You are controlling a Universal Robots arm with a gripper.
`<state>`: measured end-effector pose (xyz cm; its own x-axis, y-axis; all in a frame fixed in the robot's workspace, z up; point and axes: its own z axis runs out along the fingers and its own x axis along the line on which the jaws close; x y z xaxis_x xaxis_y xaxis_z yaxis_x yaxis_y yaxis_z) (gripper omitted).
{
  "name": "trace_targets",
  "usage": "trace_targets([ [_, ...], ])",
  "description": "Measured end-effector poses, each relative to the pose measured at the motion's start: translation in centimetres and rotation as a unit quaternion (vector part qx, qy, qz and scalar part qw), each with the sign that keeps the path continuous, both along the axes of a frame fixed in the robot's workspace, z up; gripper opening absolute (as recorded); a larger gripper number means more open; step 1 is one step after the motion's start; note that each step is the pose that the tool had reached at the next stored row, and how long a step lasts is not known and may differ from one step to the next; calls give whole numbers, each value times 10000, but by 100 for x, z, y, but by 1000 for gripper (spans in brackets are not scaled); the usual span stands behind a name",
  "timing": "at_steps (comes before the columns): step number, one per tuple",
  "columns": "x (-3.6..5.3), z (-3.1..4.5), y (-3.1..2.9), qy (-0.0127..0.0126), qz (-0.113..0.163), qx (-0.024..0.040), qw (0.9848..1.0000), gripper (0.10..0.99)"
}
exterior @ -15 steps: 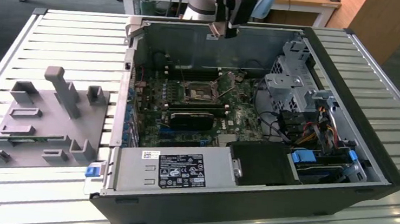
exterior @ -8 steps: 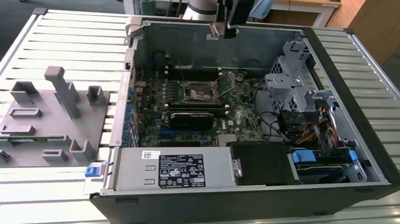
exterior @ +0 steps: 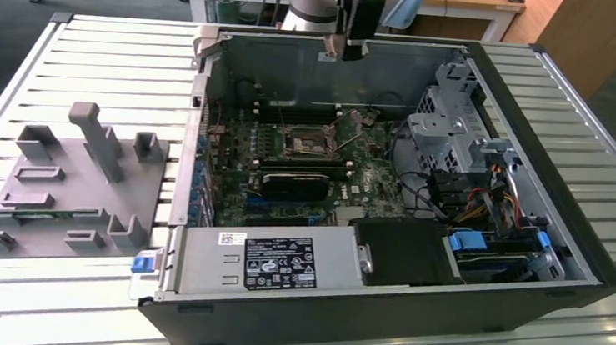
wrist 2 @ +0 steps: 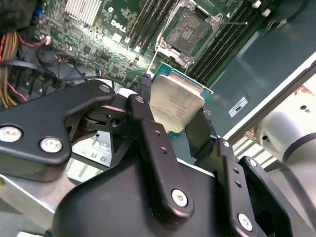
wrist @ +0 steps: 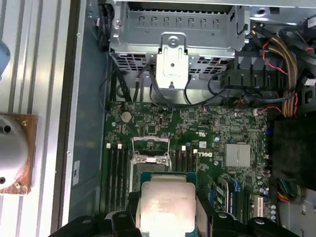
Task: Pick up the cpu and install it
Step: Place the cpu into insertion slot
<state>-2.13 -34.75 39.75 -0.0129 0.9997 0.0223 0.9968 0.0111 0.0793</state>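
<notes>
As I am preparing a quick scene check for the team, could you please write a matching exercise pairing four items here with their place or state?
Things:
1 cpu
2 CPU socket
3 grey fixture tray
4 power supply

Places or states:
A directly on the slatted table
B open and empty, on the motherboard
C held by the gripper
D labelled, inside the computer case

Pairs: 1-C, 2-B, 3-A, 4-D

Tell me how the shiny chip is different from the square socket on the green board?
The cpu is silvery on top; the socket is dark inside a metal frame. The cpu is clamped in the gripper, up off the board; the socket sits fixed on the board, empty. Both are square.
</notes>
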Motion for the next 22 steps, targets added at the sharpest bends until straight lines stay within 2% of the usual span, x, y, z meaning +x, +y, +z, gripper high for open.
trace_targets([
  [3, -12, -2, 0, 1, -203, 0, 9998, 533],
  [7, -70, -11, 1, 0, -295, 0, 9996, 533],
  [13, -107, -46, 4, 4, -323, -4, 9995, 533],
  [22, -113, -119, 7, 4, -323, -5, 9995, 533],
])
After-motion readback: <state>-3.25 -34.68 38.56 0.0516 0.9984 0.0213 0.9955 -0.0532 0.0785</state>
